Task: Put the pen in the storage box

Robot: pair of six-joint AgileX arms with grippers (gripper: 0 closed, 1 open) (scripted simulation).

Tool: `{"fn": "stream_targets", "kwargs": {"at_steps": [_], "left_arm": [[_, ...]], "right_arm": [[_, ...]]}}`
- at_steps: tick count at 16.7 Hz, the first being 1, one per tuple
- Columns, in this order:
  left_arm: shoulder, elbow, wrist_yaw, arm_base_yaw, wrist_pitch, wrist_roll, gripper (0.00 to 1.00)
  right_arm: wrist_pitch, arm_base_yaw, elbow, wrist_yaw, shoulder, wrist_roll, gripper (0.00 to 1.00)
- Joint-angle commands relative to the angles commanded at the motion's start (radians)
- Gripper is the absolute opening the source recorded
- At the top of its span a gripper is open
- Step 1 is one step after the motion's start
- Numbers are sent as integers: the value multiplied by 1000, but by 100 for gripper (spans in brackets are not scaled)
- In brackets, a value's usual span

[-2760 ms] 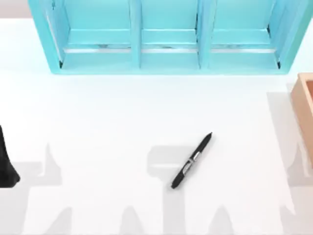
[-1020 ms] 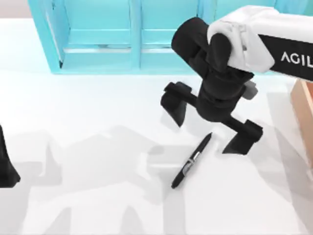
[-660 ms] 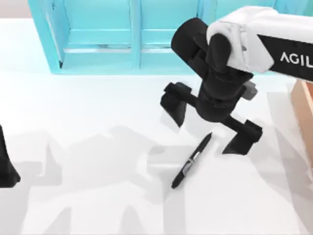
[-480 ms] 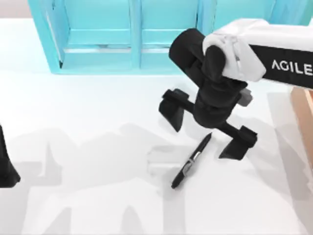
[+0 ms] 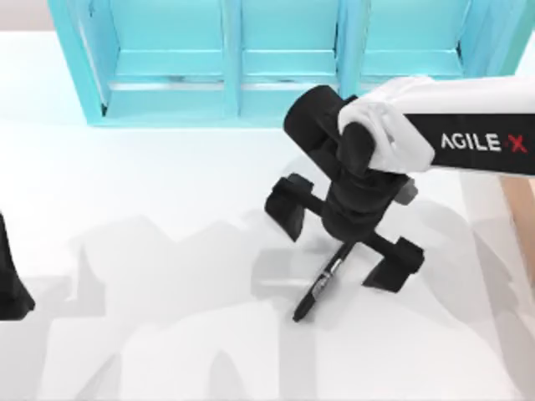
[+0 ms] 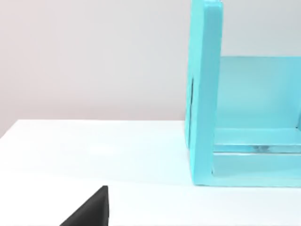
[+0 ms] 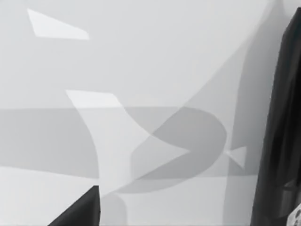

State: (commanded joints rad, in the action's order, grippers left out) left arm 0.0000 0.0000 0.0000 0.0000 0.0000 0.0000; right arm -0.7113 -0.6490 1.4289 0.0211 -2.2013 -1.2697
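Black right hand (image 5: 343, 244) spread wide astride the pen (image 5: 320, 286) on the worktop (image 5: 150, 192), touching nothing, left wrist view adds the turquoise shelf unit's (image 6: 207, 94) end wall.

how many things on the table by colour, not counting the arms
black: 1, the pen
turquoise: 1, the shelf unit
light brown: 1, the storage box at the right edge
total: 3

A white tabletop (image 7: 141, 56) crossed by overlapping grey shadows. A black fingertip (image 7: 80, 209) of the right gripper pokes in over the table, well apart from the pen (image 7: 280, 136), a long dark shaft lying on the table, with a silver band (image 7: 288, 186) showing on it.
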Motion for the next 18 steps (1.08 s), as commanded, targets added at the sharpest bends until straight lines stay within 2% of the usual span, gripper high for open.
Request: {"fn": "stream_targets", "kwargs": {"at_steps": [3,16,18], "left_arm": [[0,0,0,0,0,0,100],[0,0,0,0,0,0,100],[0,0,0,0,0,0,100]], "right_arm": [[0,0,0,0,0,0,100],[0,0,0,0,0,0,2],[0,0,0,0,0,0,0]]}}
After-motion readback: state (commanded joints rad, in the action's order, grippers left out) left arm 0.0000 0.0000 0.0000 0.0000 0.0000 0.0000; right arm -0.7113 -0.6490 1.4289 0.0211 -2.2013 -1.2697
